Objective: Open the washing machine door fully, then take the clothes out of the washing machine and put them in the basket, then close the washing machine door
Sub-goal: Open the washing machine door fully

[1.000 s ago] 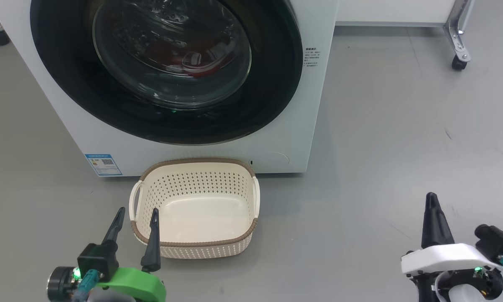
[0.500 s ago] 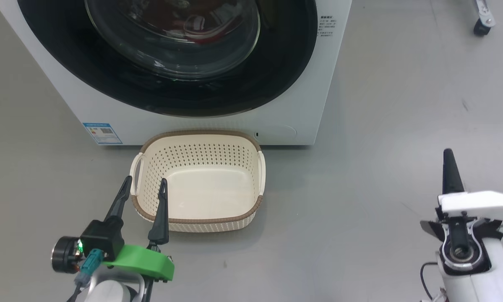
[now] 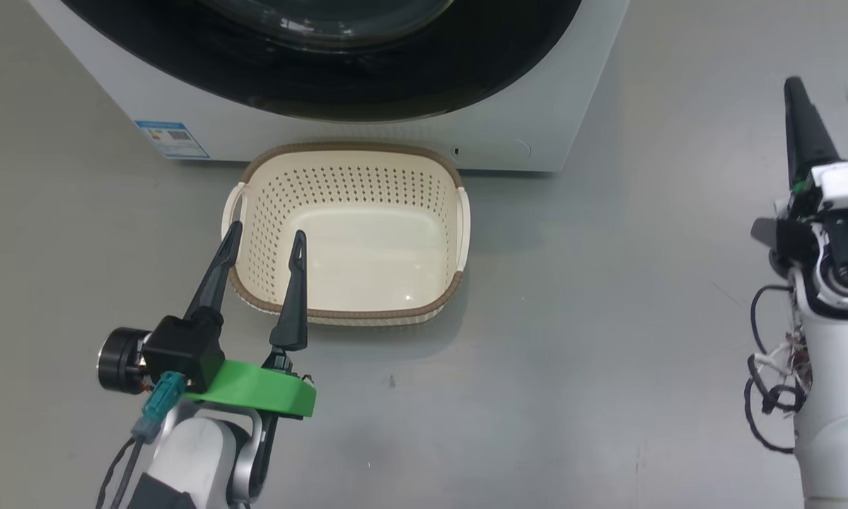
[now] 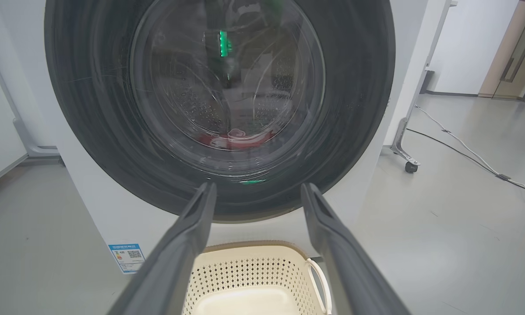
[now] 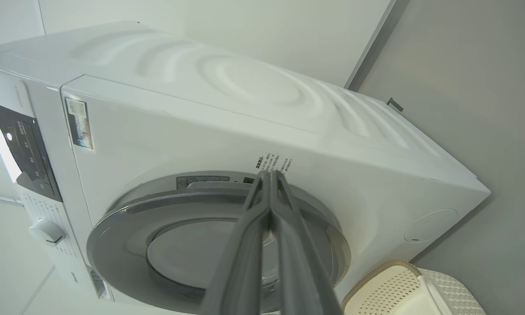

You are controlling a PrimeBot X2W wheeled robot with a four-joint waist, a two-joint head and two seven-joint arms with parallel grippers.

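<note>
The white washing machine (image 3: 148, 92) stands at the top of the head view with its door (image 4: 113, 109) shut against the front. Red clothes (image 4: 236, 139) show low in the drum through the door's glass. The cream basket (image 3: 346, 233) sits on the floor right before the machine, with nothing in it. My left gripper (image 3: 266, 232) is open, its fingertips above the basket's near left corner and pointing at the door (image 5: 126, 218). My right gripper (image 3: 791, 85) is shut on nothing, raised at the far right, well away from the basket (image 5: 402, 288), its tip (image 5: 269, 173) aimed at the door's edge.
A blue label (image 3: 171, 139) marks the machine's lower left front. The control panel (image 5: 26, 148) and knob (image 5: 47, 231) lie at the machine's top. A wheeled metal leg (image 4: 404, 153) and a floor cable (image 4: 472, 157) lie to the machine's right. Grey floor surrounds the basket.
The head camera has tipped down, so the whole picture has shifted. My right arm has lifted and turned, its shut gripper now higher and farther forward. My left gripper has reached farther over the basket's corner.
</note>
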